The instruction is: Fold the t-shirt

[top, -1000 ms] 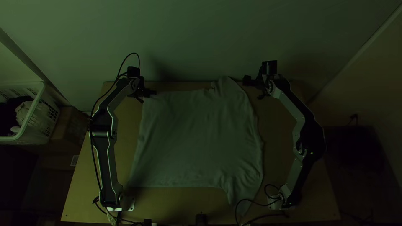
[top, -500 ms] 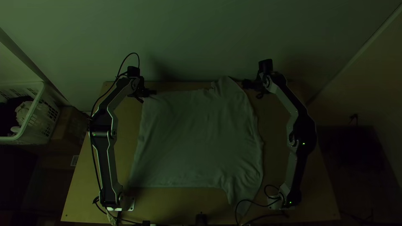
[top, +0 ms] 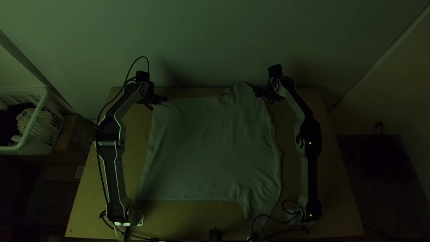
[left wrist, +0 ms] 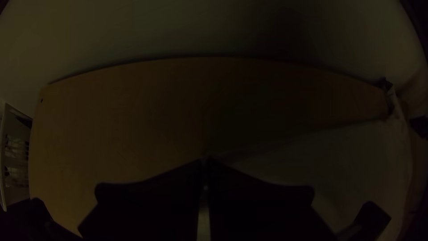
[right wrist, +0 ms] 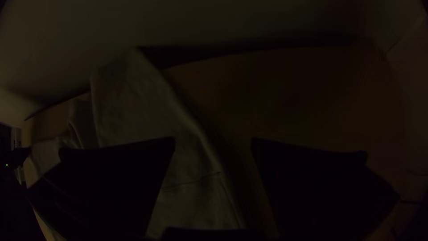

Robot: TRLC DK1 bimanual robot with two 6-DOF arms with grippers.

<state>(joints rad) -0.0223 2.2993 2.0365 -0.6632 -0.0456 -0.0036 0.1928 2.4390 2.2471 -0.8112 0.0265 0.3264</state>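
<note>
The pale t-shirt [top: 210, 148] lies spread on the table, one sleeve toward the far edge, the other hanging toward the near edge at right. At its far left corner is my left gripper [top: 164, 98]; in the left wrist view the left gripper [left wrist: 205, 161] is shut, with the t-shirt [left wrist: 347, 156] running from its tips. Beside the far sleeve is my right gripper [top: 257, 92]. The right wrist view has the right gripper [right wrist: 213, 141] wide open above the sleeve's edge, with cloth [right wrist: 138, 107] under one finger and bare wood beneath the other.
The wooden table [top: 331, 192] has bare strips at the left, right and near sides. A wall [top: 215, 40] rises behind its far edge. Off the left side stands a white basket [top: 38, 121] holding cloth. Cables [top: 284, 219] loop near the right base.
My right gripper has moved left to the far sleeve's edge, its arm swinging inward. The left arm and the shirt have stayed still.
</note>
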